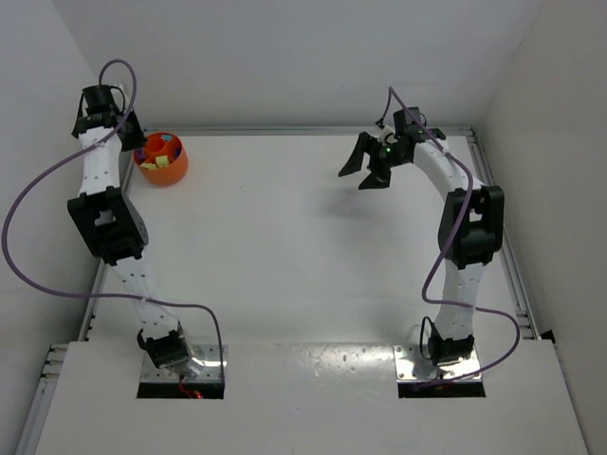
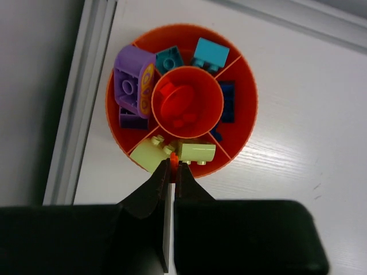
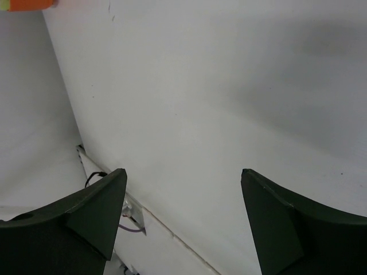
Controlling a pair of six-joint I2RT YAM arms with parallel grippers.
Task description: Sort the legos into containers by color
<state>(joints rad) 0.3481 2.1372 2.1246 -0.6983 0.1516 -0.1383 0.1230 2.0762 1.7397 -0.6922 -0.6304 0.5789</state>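
Observation:
A round orange bowl [image 2: 243, 123] [image 1: 175, 171], the only one of the containers in view, stands at the table's far left and is split into sections around a central cup. Legos fill it: purple [image 2: 132, 86] on the left, teal [image 2: 169, 59] and blue [image 2: 210, 54] at the top, dark blue [image 2: 227, 103] on the right, yellow-green [image 2: 196, 151] at the near side, red [image 2: 178, 103] in the cup. My left gripper [image 2: 171, 167] [image 1: 138, 148] is shut, its tips over the bowl's near rim beside the yellow-green bricks. A sliver of orange shows between the tips. My right gripper [image 3: 183, 172] [image 1: 352, 180] hangs open above the far right of the table, holding nothing.
A metal rail [image 2: 74, 114] runs along the table's left edge right beside the bowl. White walls close in the table at the back and on both sides. In the right wrist view only a corner of the bowl [image 3: 23, 4] shows.

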